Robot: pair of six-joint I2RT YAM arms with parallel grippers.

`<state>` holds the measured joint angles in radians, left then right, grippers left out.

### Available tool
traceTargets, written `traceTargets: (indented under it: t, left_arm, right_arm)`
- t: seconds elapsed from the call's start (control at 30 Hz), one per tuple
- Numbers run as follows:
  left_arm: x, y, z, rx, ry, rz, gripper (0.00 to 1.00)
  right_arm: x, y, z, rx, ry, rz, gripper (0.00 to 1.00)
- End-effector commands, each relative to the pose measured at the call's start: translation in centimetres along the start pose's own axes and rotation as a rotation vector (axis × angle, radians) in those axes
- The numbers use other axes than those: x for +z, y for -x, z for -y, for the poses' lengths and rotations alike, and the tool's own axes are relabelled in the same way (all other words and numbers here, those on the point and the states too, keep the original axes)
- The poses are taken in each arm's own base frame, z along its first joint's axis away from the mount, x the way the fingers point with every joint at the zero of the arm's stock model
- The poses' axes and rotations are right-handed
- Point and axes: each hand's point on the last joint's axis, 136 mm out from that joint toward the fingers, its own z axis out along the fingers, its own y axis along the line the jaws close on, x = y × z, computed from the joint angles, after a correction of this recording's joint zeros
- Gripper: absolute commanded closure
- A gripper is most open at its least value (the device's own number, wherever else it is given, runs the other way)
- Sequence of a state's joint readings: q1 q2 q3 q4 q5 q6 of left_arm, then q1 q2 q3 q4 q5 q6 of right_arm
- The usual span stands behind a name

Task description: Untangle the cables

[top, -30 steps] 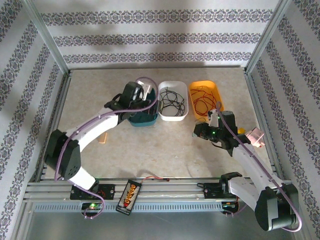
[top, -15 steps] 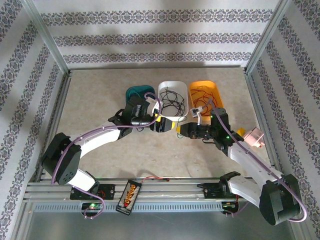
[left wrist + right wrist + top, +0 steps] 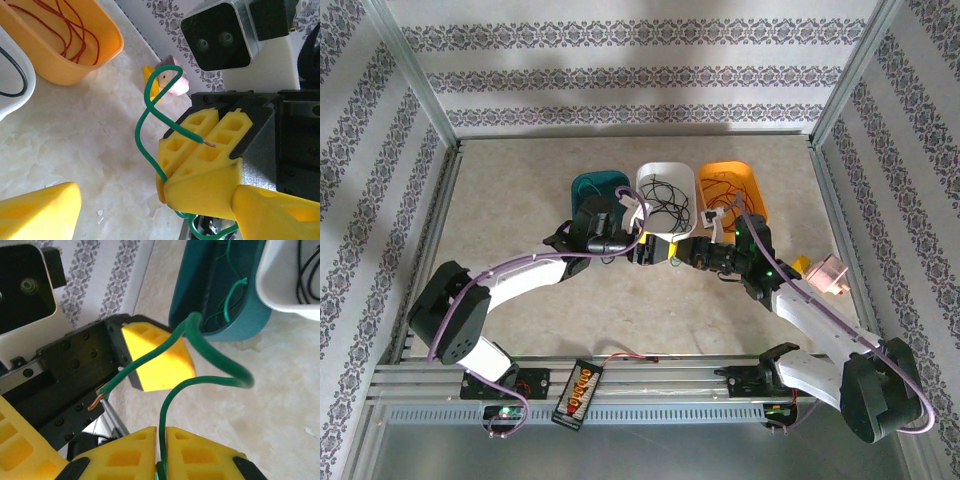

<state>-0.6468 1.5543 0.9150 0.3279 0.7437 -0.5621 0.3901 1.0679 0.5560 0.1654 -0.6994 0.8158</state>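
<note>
My right gripper (image 3: pixel 682 252) (image 3: pixel 164 432) is shut on a thin green cable (image 3: pixel 220 372) (image 3: pixel 142 125), which loops up from between its yellow fingers and ends in a bare copper tip. My left gripper (image 3: pixel 646 250) (image 3: pixel 155 192) faces it, open, its yellow fingers (image 3: pixel 160 360) on either side of the right fingertips. Both hover in front of the white tray (image 3: pixel 688 232). More green cables lie in the teal tray (image 3: pixel 582 184) (image 3: pixel 250 325), black ones (image 3: pixel 665 200) in the white tray, and red ones (image 3: pixel 725 195) (image 3: pixel 75 30) in the orange tray (image 3: pixel 756 192).
A pink object (image 3: pixel 830 272) (image 3: pixel 172 82) and a small yellow piece (image 3: pixel 802 263) lie on the table to the right. A black-orange battery pack (image 3: pixel 578 390) rests on the front rail. Aluminium posts and patterned walls close in the table.
The left gripper left the teal tray and swung right. The right gripper carried the green cable left from in front of the orange tray. They now meet in front of the white tray.
</note>
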Motion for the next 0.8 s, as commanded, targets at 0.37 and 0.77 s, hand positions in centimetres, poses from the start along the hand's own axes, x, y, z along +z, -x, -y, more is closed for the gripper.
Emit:
traceTargets:
  t: [0.37,0.77]
  left_arm:
    - [-0.6,0.1,2.5,0.058,-0.056,0.028,0.16]
    - [-0.3,2.2,3.7,0.024,-0.160,0.124,0.08]
  right_arm:
    - [-2.0,5.1,-0.4,0.025,-0.062,0.348,0.92]
    - [-2.2,5.6,-1.4,0.028,-0.032,0.360,0.92]
